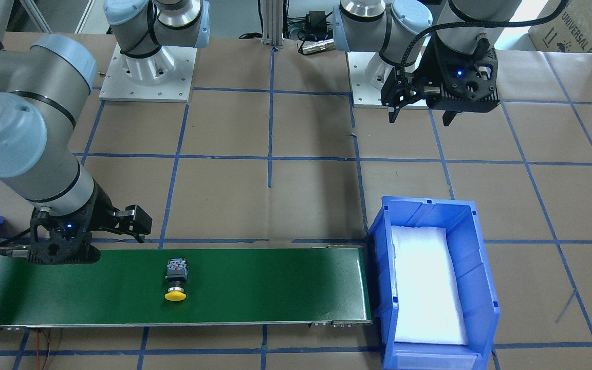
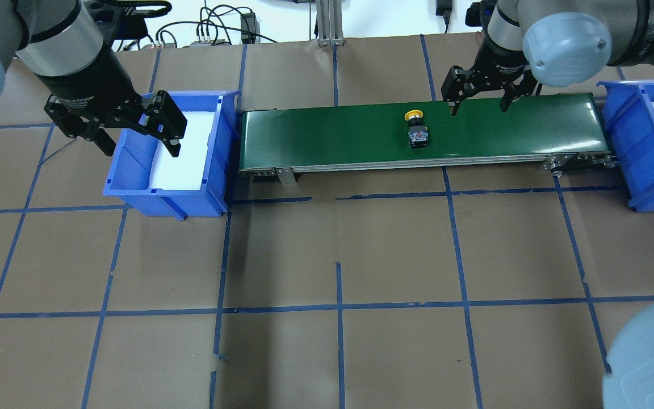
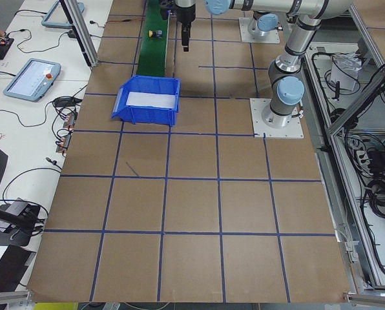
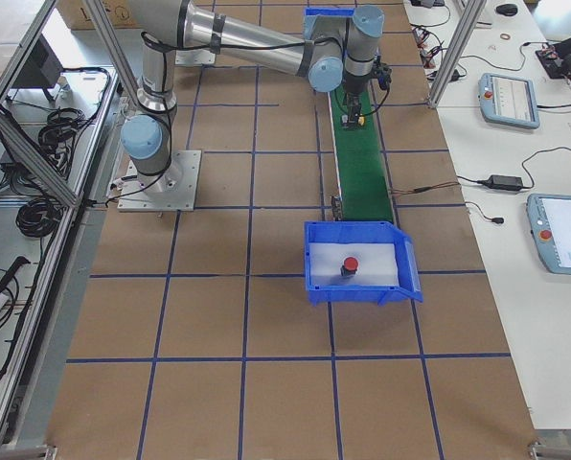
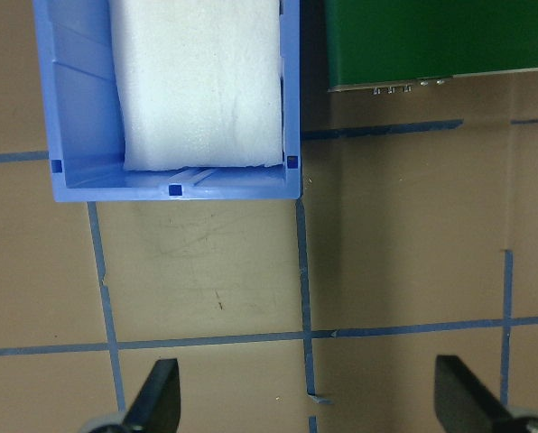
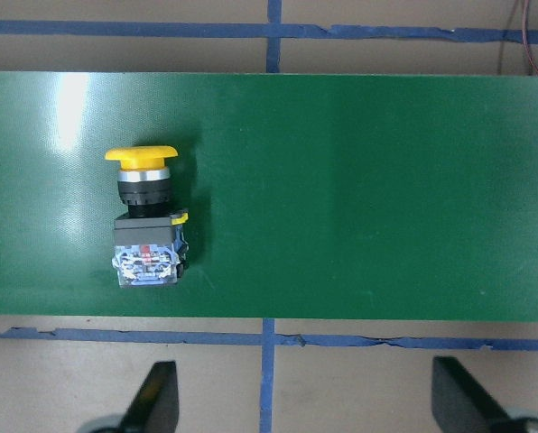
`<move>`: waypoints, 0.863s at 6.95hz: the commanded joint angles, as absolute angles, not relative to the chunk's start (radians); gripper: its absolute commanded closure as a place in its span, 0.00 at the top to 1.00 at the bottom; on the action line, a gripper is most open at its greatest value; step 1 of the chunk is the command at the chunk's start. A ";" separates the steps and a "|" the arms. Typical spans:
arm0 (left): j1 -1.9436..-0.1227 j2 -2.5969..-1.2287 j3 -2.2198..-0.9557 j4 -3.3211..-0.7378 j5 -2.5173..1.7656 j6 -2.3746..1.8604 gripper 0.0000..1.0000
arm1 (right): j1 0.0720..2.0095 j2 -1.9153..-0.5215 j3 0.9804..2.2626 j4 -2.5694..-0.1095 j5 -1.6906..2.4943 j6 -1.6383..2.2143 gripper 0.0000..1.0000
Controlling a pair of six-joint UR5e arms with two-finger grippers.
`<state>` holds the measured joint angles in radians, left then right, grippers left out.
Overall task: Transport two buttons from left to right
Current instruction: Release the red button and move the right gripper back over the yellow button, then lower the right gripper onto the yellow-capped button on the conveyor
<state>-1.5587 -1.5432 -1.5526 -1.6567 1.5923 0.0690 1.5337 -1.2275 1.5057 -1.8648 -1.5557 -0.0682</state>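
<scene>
The released right hand (image 2: 478, 108), over the conveyor belt (image 2: 332, 133), should probably slide sideways until the yellow-capped button (image 2: 416, 129), lying on its side just beyond one finger (image 2: 452, 102), sits between both, then clench on its blocky body, not the round cap.
</scene>
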 commanded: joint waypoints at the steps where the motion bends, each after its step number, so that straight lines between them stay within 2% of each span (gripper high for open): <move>1: -1.559 -1.543 -1.552 -1.657 1.592 0.069 1.00 | 1.543 -1.204 1.512 -1.916 -1.551 -0.058 1.00; 6: -1.555 -1.543 -1.552 -1.657 1.592 0.069 1.00 | 1.563 -1.149 1.591 -2.072 -1.554 -0.005 0.98</move>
<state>-1.5555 -1.5432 -1.5524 -1.6567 1.5918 0.0690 1.5571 -1.1630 1.5832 -2.0454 -1.5530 -0.0225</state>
